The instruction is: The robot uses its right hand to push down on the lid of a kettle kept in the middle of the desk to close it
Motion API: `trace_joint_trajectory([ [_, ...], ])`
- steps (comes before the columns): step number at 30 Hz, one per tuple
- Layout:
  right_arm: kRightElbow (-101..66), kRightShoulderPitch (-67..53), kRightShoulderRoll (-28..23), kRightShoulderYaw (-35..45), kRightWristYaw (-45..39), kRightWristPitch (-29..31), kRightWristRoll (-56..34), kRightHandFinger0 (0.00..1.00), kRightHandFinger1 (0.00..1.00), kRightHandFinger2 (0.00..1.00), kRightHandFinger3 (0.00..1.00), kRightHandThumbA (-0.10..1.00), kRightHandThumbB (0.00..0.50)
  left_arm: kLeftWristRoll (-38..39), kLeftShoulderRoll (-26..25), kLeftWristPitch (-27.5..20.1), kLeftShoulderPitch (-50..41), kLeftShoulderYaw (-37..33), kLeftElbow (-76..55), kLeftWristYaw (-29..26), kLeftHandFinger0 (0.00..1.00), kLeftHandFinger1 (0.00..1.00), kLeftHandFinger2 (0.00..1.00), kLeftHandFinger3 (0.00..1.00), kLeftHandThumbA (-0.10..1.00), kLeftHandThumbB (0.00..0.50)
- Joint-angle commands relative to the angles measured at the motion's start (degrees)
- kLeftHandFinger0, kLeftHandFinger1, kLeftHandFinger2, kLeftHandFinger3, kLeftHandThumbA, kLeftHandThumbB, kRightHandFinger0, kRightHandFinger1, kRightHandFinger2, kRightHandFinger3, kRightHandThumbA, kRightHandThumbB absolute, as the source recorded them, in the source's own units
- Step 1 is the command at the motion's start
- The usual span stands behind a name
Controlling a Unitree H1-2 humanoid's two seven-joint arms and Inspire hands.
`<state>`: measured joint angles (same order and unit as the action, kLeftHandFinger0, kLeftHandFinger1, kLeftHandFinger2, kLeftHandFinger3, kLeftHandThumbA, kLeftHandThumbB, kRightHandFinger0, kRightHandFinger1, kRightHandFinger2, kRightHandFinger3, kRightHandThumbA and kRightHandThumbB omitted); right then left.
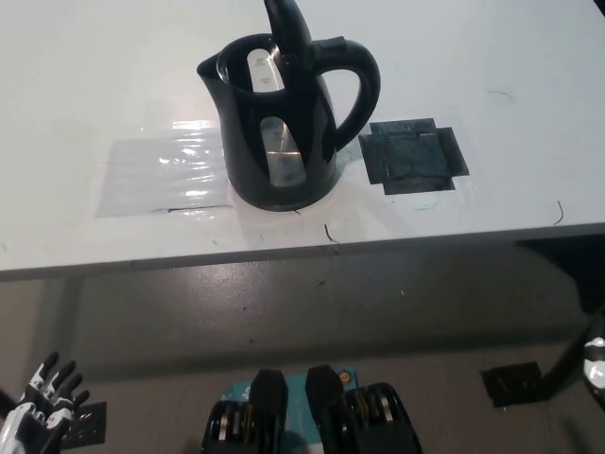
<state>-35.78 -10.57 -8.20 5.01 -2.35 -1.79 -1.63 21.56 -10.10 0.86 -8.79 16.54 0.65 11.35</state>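
A black electric kettle [284, 123] stands on the white desk [113, 76] near its front edge, handle to the picture's right. Its lid [286, 33] is tipped up, standing nearly upright over the open mouth. My white left hand [43, 402] rests low at the bottom left, below the desk edge, fingers spread with nothing in them. Only a small bit of my right hand [594, 364] shows at the far right edge, well below the desk; the rest of it is out of the picture.
A clear plastic sheet [161, 175] is taped to the desk left of the kettle. A dark taped square [413, 156] lies to its right. A small dark plate [512, 383] sits on the grey floor at lower right.
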Motion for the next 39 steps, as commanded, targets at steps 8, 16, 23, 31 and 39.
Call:
trace_joint_trajectory([
  [8,-16.6,26.7,-6.6,-3.3,-5.3,-16.2,1.3,1.0,1.0,1.0,1.0,0.46,0.0,1.8,-2.2,-1.9,-1.0,1.0,-1.3,2.0,1.0,1.0,1.0,1.0,0.29,0.242],
  [16,-5.4,46.8,0.6,-6.8,-2.4,-25.1,1.0,1.0,1.0,1.0,1.0,0.42,0.0,1.8,-4.2,-0.7,0.7,1.2,-0.2,2.2,1.0,1.0,1.0,1.0,0.29,0.276],
  [23,9.4,59.1,5.6,-9.0,-2.3,-25.1,3.9,1.0,1.0,1.0,1.0,0.18,0.0,2.3,-4.6,-1.0,0.8,0.8,-0.1,2.6,1.0,1.0,1.0,1.0,0.29,0.258],
  [31,23.7,67.2,10.5,-12.5,0.9,-22.7,8.8,0.96,1.0,1.0,1.0,0.27,0.024,2.5,-4.2,-0.2,-0.7,0.7,-0.7,2.5,1.0,1.0,1.0,1.0,0.3,0.29],
  [39,41.8,73.6,13.4,-13.0,5.0,-16.9,12.3,1.0,1.0,1.0,1.0,0.31,0.047,2.9,-3.5,0.0,-3.0,0.4,-1.6,2.6,1.0,1.0,1.0,1.0,0.27,0.276],
])
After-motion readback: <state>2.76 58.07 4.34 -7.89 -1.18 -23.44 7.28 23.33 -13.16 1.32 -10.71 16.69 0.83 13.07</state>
